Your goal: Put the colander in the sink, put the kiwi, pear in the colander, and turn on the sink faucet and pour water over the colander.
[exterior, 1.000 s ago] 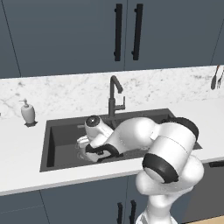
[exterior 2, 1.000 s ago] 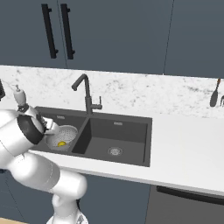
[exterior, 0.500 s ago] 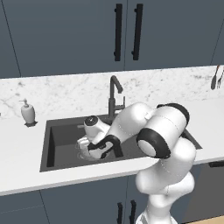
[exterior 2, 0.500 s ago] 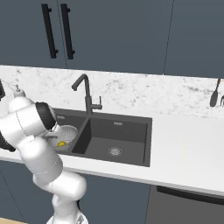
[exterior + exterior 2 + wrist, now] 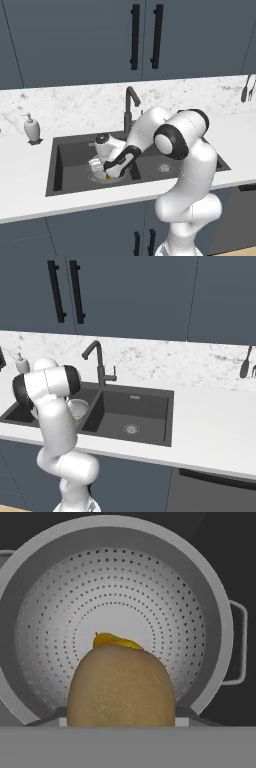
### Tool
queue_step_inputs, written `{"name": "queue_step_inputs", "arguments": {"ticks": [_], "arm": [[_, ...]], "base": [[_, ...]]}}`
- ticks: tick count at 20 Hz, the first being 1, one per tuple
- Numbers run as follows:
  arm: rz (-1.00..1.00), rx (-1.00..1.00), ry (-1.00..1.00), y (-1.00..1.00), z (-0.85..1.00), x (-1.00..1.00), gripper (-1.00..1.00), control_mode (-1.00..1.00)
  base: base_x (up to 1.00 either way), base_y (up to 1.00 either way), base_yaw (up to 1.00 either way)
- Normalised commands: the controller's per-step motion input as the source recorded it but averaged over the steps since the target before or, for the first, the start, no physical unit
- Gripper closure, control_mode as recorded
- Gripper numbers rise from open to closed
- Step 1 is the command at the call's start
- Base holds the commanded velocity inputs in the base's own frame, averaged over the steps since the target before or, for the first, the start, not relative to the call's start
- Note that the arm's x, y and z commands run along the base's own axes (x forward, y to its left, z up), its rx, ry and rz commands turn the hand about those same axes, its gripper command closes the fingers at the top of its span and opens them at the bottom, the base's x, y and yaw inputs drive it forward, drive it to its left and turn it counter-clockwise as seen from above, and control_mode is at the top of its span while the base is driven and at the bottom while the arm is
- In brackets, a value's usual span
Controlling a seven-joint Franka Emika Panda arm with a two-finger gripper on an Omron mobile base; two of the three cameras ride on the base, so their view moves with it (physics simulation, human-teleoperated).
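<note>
colander (image 5: 115, 607) in sink's (image 5: 70, 150) left basin | pear (image 5: 116, 641) in colander | kiwi (image 5: 121, 687) above pear

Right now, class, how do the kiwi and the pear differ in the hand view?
The kiwi is brown and looms large between the jaws; the pear is yellow and mostly hidden behind it. The kiwi hangs above the colander; the pear lies on its floor. Both are over the colander.
</note>
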Motion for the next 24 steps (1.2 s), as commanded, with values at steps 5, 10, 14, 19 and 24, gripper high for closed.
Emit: {"name": "queue_step_inputs", "arguments": {"ticks": [5, 10, 14, 19, 24], "arm": [[-0.07, -0.04, 0.03, 0.00, -0.11, 0.34, -1.00, -1.00], [-0.07, -0.03, 0.04, 0.00, -0.06, 0.46, -1.00, -1.00], [-0.05, -0.01, 0.04, 0.00, -0.03, 0.25, -1.00, -1.00], [-0.01, 0.00, 0.01, 0.00, 0.02, -0.03, -1.00, -1.00], [0.00, 0.01, -0.08, -0.31, 0.59, -0.69, -1.00, -1.00]], "base": [[0.00, 0.00, 0.00], [0.00, 0.00, 0.00], [0.00, 0.00, 0.00], [0.00, 0.00, 0.00], [0.00, 0.00, 0.00]]}}
